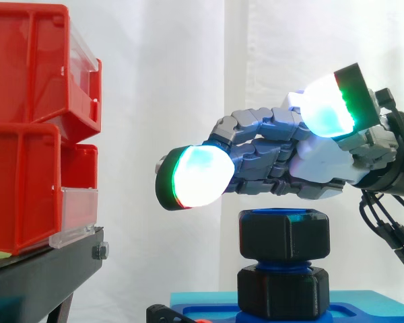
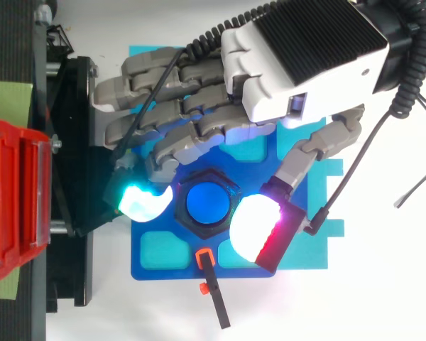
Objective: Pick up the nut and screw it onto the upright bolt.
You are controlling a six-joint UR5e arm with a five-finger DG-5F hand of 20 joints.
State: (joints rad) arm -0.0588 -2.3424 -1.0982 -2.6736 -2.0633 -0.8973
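The hand (image 1: 276,158) comes in from the right and hovers over the nut (image 1: 283,235), palm down. Its fingers are stretched out and relaxed, spread apart, and they close on nothing. In the side view a thin gap shows between the underside of the fingers and the top of the nut, so the two do not touch.

One glowing fingertip (image 1: 195,176), white with a green and red edge, points to the left, past the nut and higher than it. The thumb pad (image 2: 255,227) glows white and red. From above it lies just beside the nut on the side opposite to that fingertip – the nut is between the two pads, but below them.

The nut is black and hexagonal and sits on the upper end of the blue bolt (image 2: 207,204), which stands upright. The blue top of the bolt shows in the middle of the nut. Under it, on the same bolt, there is a second black hexagonal piece (image 1: 283,291), and a short band of blue shows between the two.

The bolt rises from a blue board (image 2: 156,266) with lighter recesses; the board lies on a light-blue plate on the white counter (image 2: 383,284). At its near edge lies a small black bar with an orange end (image 2: 216,302).

To the left, red bins (image 1: 27,74) are stacked on a black stand (image 1: 40,269) – well apart from the hand.
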